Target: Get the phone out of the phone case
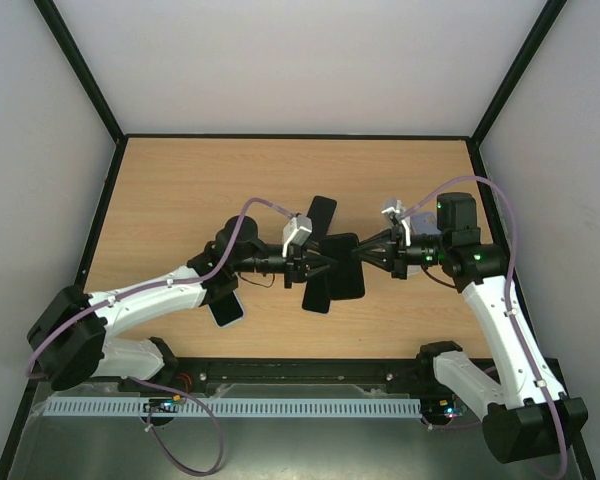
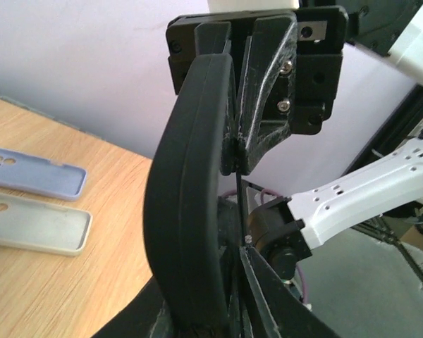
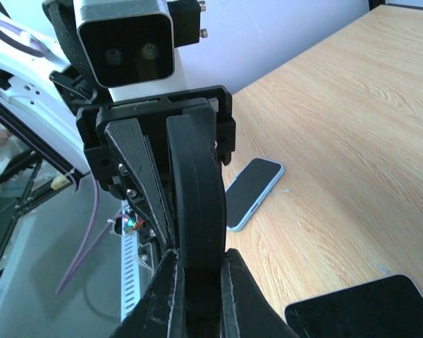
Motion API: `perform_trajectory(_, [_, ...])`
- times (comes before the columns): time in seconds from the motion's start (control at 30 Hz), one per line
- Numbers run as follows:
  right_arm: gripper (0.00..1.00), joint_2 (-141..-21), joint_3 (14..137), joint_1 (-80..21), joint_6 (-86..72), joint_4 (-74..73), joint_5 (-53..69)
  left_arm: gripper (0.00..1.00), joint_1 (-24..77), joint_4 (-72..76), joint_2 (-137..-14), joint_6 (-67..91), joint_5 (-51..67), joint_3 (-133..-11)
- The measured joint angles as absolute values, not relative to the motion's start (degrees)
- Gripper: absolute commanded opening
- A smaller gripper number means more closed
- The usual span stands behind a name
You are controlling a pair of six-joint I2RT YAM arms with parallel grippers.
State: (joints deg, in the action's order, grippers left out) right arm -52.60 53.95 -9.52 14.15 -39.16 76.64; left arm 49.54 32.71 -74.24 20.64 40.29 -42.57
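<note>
The black phone case hangs above the middle of the table, held between both grippers. Whether there is a phone inside it cannot be told. My left gripper is closed on its left end and my right gripper is shut on its right end. The left wrist view shows the case edge-on and bowed, rising from my left gripper to the right gripper. In the right wrist view the case stands between my right gripper's fingers.
Two more black slabs lie beside the held case. A phone with a light blue rim lies under the left arm. A lavender case and a pale grey case lie empty on the wood.
</note>
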Motion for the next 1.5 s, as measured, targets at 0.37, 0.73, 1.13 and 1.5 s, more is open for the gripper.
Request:
perform_trajectory(0.37, [0.24,-51.90,53.71,-9.52,11.09,-36.42,77.67,0.03,48.93,37.54,-75.77,24.67,43.31,-42.57])
perform_trajectory(0.73, [0.59,-51.88,58.06,-9.56,22.96,-44.47,70.61,0.03,44.38,33.15,-72.38,25.15,48.58,-42.81])
perform_trajectory(1.13, [0.49,-54.54,57.45,-10.66,49.12,-62.17,66.00,0.03,40.16,30.68,-70.54,25.12,54.65,-47.00])
perform_trajectory(1.5, [0.39,-55.27,57.45,-12.03,62.02,-70.52,66.76,0.03,40.16,31.40,-76.75,27.77,59.59,-51.42])
